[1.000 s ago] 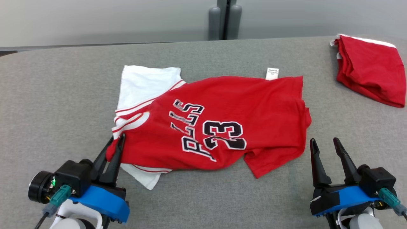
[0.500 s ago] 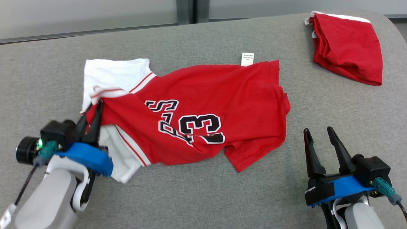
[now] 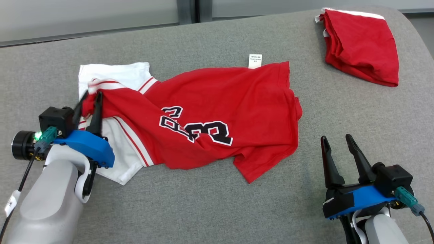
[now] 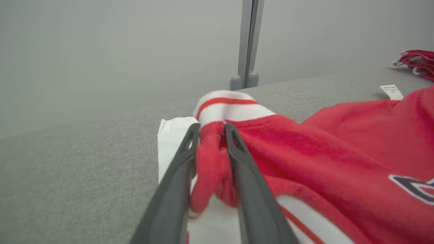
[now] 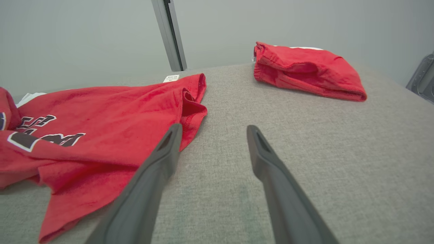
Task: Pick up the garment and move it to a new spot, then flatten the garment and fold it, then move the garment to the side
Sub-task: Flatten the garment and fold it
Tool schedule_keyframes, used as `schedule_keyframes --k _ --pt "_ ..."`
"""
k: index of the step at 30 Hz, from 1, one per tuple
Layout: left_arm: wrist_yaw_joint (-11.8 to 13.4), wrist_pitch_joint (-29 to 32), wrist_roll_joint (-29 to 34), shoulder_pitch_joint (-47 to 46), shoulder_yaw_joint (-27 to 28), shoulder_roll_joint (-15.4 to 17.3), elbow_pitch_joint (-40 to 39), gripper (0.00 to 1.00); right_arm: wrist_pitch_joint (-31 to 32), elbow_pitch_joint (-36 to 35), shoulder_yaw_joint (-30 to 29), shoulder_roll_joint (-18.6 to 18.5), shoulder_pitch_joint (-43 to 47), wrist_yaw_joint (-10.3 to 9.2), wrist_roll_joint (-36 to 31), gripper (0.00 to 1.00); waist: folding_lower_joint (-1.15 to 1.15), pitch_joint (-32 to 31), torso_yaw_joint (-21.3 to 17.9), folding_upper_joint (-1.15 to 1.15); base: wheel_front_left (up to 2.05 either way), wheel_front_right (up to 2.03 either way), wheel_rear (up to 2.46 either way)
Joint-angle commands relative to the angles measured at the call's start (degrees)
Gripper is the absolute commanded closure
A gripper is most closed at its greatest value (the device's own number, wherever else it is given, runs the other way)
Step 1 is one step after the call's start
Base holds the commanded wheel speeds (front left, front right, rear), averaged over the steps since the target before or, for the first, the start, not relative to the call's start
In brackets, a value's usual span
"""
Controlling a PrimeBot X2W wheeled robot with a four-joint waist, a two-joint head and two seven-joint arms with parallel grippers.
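The garment [image 3: 220, 101] is a red jersey with white sleeves and black-and-white lettering, lying crumpled across the middle of the grey padded table [image 3: 203, 210]. At its left end my left gripper [image 3: 89, 98] is shut on a bunched red shoulder edge, lifted a little off the white sleeve. In the left wrist view the red cloth [image 4: 210, 162] fills the narrow gap of the left gripper [image 4: 209, 130]. My right gripper [image 3: 335, 142] stands open above the bare table, just right of the garment's lower hem. The right wrist view shows the right gripper [image 5: 212, 130] with nothing between its fingers and the garment [image 5: 101, 122] to its left.
A second red garment [image 3: 362, 47], folded, lies at the far right corner of the table, also seen as a folded pile [image 5: 305, 69] beyond my right gripper. A white label [image 3: 255, 61] sticks out of the jersey's far edge. A wall with a grey post stands behind the table.
The camera has shifted. My left gripper has lowered the red shoulder edge and carried it away from me, dragging cloth so the lettering crumples. The right gripper has stayed open beside the hem.
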Motion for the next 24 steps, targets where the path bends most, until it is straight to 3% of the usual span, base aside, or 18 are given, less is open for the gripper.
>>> schedule_keyframes --k 1,12,18,24 --pt "0.3 -0.3 0.9 0.6 1.3 -0.2 -0.9 0.0 -0.2 0.2 0.0 -0.2 0.5 0.01 0.4 0.0 -0.01 -0.4 0.2 -0.02 0.0 0.0 0.0" --pt "-0.8 -0.3 6.5 15.5 10.4 -1.9 -13.4 0.0 -0.2 0.6 -0.8 -0.2 2.4 0.01 0.5 0.0 -0.01 -3.4 3.9 -0.02 0.0 0.0 0.0" --pt "-2.1 -0.3 8.1 17.8 11.7 -1.8 -11.6 0.0 -0.2 0.8 0.2 -0.2 1.8 0.01 0.6 0.0 -0.01 -3.7 4.6 -0.02 0.0 0.0 0.0" --pt "-3.0 -0.3 8.5 15.0 11.9 -1.6 -5.5 0.0 -0.2 0.8 0.5 -0.2 1.4 0.01 0.6 0.0 -0.01 -3.1 2.9 -0.02 0.0 0.0 0.0"
